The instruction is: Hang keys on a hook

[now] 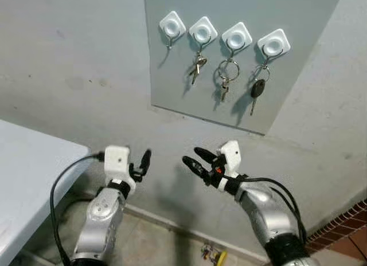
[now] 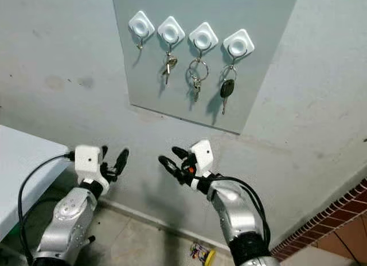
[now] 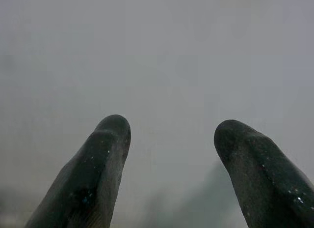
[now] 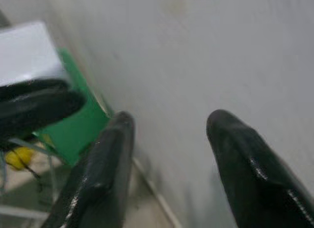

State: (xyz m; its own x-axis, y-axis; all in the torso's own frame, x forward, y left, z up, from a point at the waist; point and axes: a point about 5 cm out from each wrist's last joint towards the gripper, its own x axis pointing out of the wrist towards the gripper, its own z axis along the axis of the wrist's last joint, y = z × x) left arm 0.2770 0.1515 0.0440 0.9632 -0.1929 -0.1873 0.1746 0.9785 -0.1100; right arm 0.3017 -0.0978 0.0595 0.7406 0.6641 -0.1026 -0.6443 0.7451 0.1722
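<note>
While both arms are raised in front of the wall (image 1: 69, 59), the left gripper (image 1: 141, 163) and the right gripper (image 1: 196, 160) have their fingers apart and hold nothing. They are near each other, below the lower edge of the grey board (image 1: 172, 77). On the board are four white hooks in a row. The first hook (image 1: 171, 26) at the left end is bare. A small key (image 1: 198, 65), a bunch of keys (image 1: 226, 77) and a black car key (image 1: 257, 89) hang from the other three. A white table (image 1: 26, 180) stands at the left.
</note>
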